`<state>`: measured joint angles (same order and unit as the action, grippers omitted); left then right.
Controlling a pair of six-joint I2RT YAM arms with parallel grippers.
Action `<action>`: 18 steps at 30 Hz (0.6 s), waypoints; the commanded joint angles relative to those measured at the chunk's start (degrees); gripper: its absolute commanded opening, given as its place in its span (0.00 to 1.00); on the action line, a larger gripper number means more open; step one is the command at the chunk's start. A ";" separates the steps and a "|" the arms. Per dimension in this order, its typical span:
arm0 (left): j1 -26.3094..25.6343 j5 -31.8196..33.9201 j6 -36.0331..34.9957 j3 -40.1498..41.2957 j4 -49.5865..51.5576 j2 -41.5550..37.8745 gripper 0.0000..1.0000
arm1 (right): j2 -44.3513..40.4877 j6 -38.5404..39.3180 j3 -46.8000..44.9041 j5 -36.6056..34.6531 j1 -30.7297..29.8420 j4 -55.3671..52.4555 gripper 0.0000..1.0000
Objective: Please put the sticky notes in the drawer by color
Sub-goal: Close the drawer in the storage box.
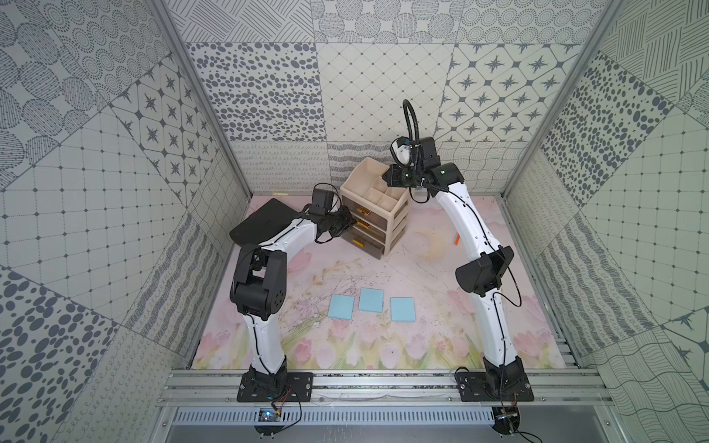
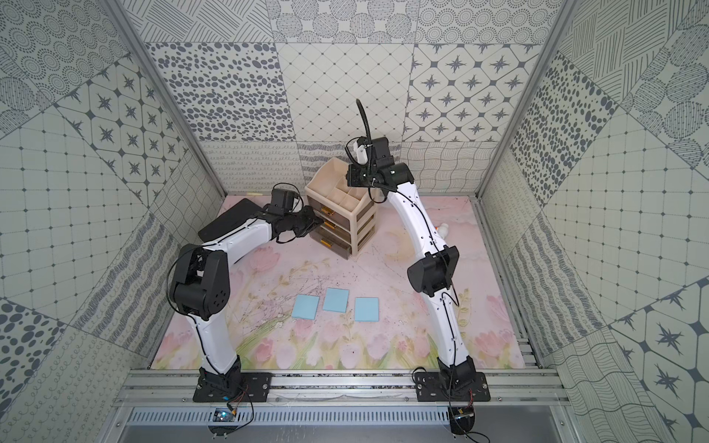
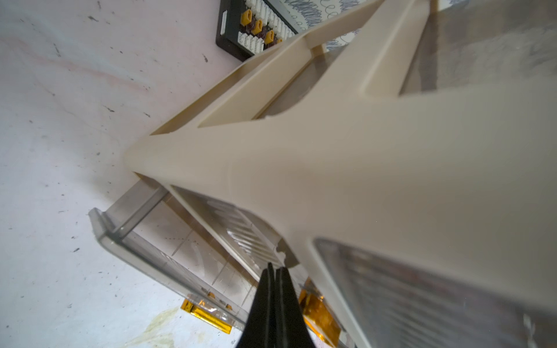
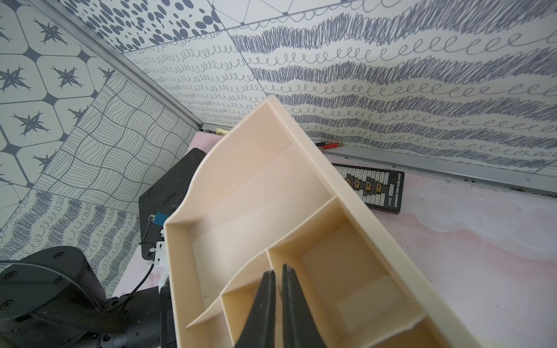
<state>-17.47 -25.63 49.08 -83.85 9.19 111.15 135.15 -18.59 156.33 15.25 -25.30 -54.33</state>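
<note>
Three light blue sticky notes (image 1: pixel 341 306) (image 1: pixel 371 299) (image 1: pixel 403 309) lie flat in a row on the floral mat, in both top views (image 2: pixel 336 299). No other colours show. The drawer (image 1: pixel 395 226), a cream cabinet, stands at the back centre. Its bottom tray (image 3: pixel 168 265) is pulled out and looks empty. My left gripper (image 3: pixel 275 266) is shut. It sits at the cabinet's front left corner (image 1: pixel 347 222), beside the middle gold handle (image 3: pixel 319 313). My right gripper (image 4: pixel 278 269) reaches down into the top tray (image 4: pixel 241 186), fingers nearly together astride a divider wall.
A flat black case (image 1: pixel 261 226) lies at the back left, under my left arm. A black connector board (image 4: pixel 373 186) lies behind the cabinet by the rear wall. A small orange piece (image 1: pixel 456 239) sits on the mat near my right arm.
</note>
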 commanded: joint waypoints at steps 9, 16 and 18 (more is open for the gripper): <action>1.84 0.25 -0.33 8.62 -3.33 -13.77 0.31 | -5.81 2.23 -1.90 3.41 -1.79 -8.06 0.18; 3.33 -0.71 0.19 8.53 0.18 -18.08 0.40 | -11.37 2.73 -4.46 1.14 -1.70 -7.18 0.38; 3.41 0.81 -0.01 8.75 1.17 -19.13 0.40 | -12.82 2.80 -6.44 0.44 -1.62 -5.97 0.46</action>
<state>-14.61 -25.12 49.36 -75.50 8.80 94.48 126.17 -16.95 151.65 16.45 -26.68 -61.69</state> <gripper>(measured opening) 0.401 0.439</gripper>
